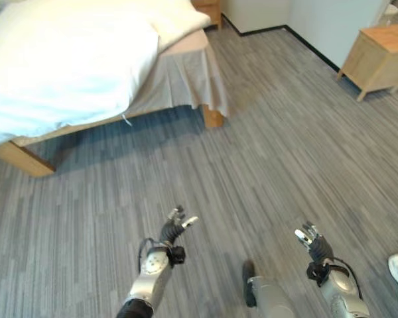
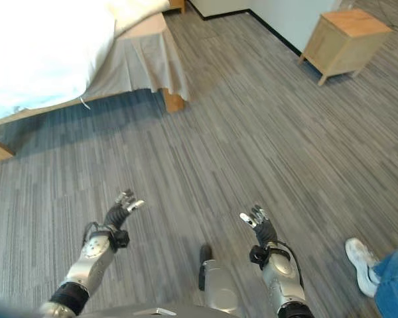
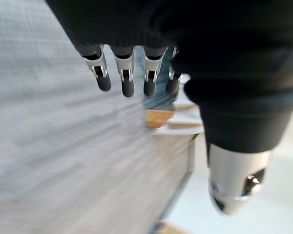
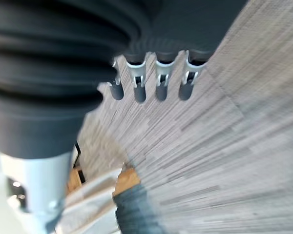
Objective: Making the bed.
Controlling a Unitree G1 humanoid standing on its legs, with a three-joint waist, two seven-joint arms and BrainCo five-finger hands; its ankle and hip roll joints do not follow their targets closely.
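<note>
Left hand and right hand are open and empty, far from the bed; grabbing now would catch only air

I am seeing a grey striped floor carrying a wooden-framed bed; a white duvet is lying on it; 1 wooden nightstand is standing well apart.

Bedroom, hotel-style: wood-framed bed with white duvet and grey skirt, wooden nightstand, grey striped carpet.
</note>
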